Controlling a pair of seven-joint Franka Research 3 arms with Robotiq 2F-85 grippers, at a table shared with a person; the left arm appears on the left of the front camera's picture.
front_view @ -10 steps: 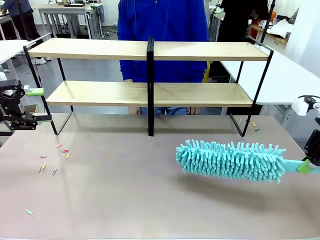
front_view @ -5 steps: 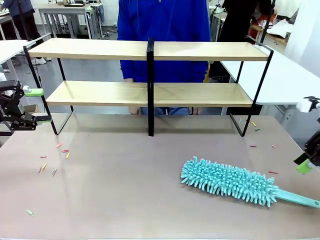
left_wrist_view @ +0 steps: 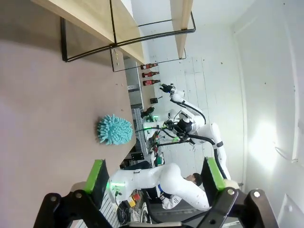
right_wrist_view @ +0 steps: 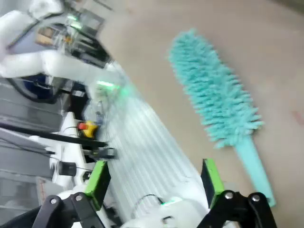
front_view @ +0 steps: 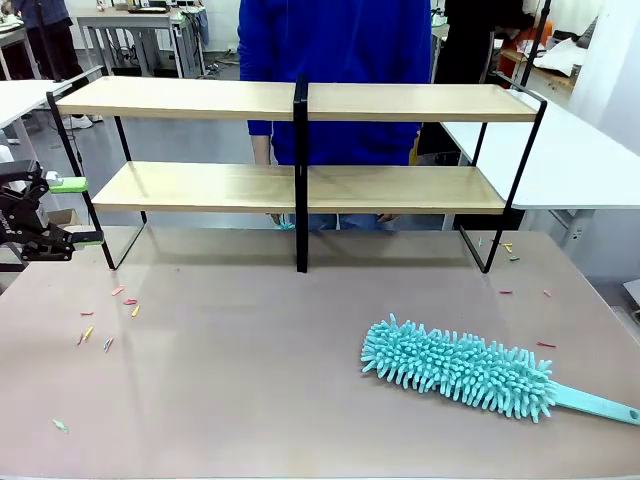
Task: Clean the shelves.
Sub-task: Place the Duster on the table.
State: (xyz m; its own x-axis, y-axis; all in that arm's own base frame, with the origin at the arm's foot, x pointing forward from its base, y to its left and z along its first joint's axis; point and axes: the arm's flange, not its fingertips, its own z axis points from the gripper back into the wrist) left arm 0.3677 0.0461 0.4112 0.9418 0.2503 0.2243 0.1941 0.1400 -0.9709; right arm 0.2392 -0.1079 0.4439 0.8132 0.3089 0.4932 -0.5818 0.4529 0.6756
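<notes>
A teal duster (front_view: 462, 368) is lying flat on the near right part of the beige-brown bench (front_view: 240, 380), its fluffy head pointing toward the middle and its flat handle reaching toward the right edge. In the right wrist view the right gripper (right_wrist_view: 154, 178) is hanging above and beside the duster (right_wrist_view: 214, 101) with its jaws released, nothing sitting between the green pads. Small coloured scraps (front_view: 108, 325) are lying scattered on the bench's left side, and a few more near its right edge. At the left edge, the left gripper (front_view: 70, 211) is hovering off the bench with its jaws spread wide and empty. Farther back, the shelves (front_view: 300, 170) are standing across the bench's far half, both wooden boards bare. Behind them a person in a blue top (front_view: 335, 60) is standing at the far side.
</notes>
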